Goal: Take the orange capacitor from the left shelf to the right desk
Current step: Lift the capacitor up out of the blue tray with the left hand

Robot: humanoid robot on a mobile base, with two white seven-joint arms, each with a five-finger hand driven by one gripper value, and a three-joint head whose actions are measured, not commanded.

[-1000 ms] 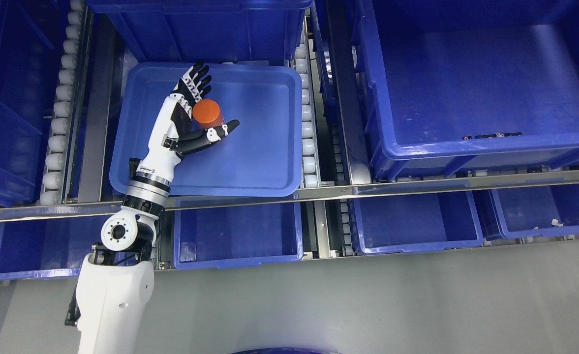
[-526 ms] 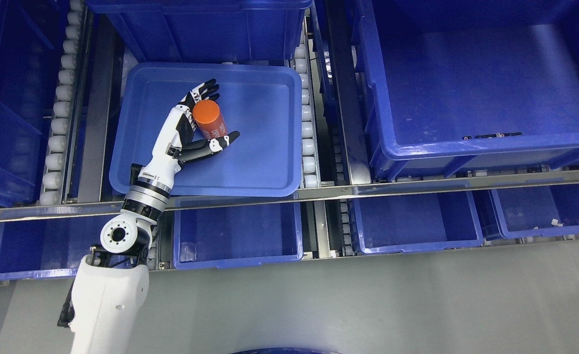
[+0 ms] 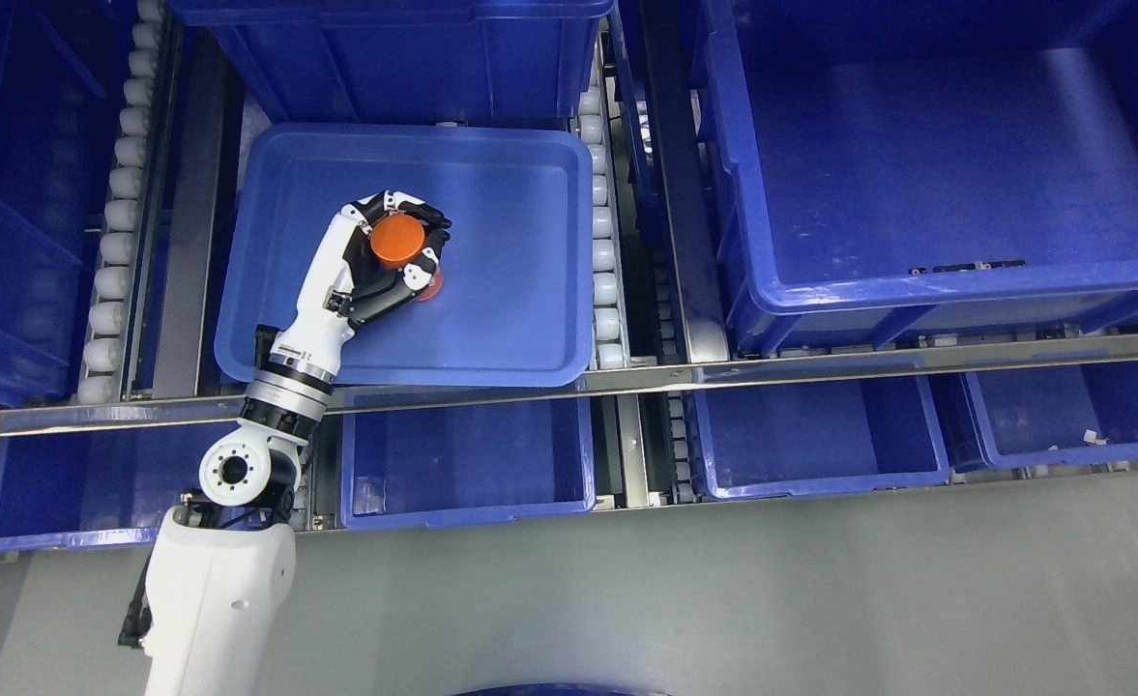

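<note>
Left hand (image 3: 390, 253): we find it wrapped around the orange capacitor (image 3: 397, 242), fingers (image 3: 425, 215) curled over the far side of the cylinder and the thumb pressing in from the near side. We note the round orange top showing between the digits, and a sliver of orange at the lower right of the grip. We judge the grasp closed and firm, though we cannot tell whether the capacitor rests on the tray floor or sits just clear of it.

Location of the part: we record it inside the shallow blue tray (image 3: 520, 329), left of the tray's middle, on the upper level of the roller shelf (image 3: 604, 251). The white forearm enters over the tray's near rim from the lower left. Deeper blue bins (image 3: 917, 193) stand to the right and along the lower tier. The right hand is not in view, nor is the counter.

Step in hand: we assess this as the grasp completed, with lift-out pending. The next move calls for a straight rise clear of the tray rim and the shelf rail, then a carry to the right. We flag slip of the smooth cylinder as the chief risk.
</note>
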